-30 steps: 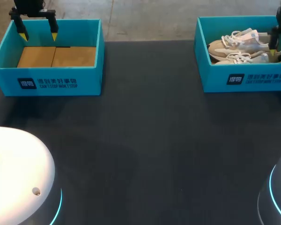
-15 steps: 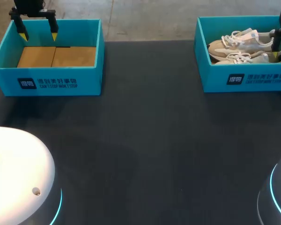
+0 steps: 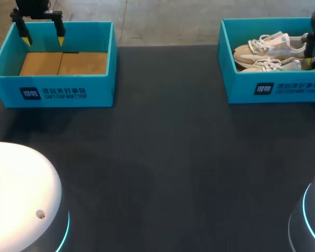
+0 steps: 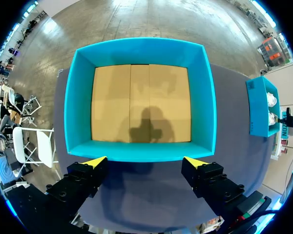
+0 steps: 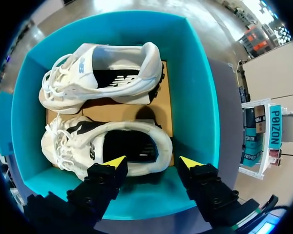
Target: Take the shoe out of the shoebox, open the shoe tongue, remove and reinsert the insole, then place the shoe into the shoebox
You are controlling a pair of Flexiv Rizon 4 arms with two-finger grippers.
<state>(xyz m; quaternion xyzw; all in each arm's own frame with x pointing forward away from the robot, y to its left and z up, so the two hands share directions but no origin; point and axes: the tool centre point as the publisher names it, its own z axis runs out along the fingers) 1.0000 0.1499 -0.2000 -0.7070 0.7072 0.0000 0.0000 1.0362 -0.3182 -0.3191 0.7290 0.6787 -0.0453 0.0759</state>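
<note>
Right hand (image 5: 153,162) hangs partly open over the heel of the nearer shoe (image 5: 88,152), gripping nothing; that shoe lies in the shoebox (image 5: 198,97). Left hand (image 4: 145,162), fully open and equally empty, hovers above the other box (image 4: 78,112).

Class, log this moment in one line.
left gripper: open above left box | right gripper: partly open above front shoe | back shoe: beside it in right box

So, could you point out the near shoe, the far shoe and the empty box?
near shoe (image 5: 95,152): right wrist view, on its white side wall.
far shoe (image 5: 122,61): right wrist view, on its white side.
empty box (image 4: 141,151): left wrist view, on its near blue wall.
</note>
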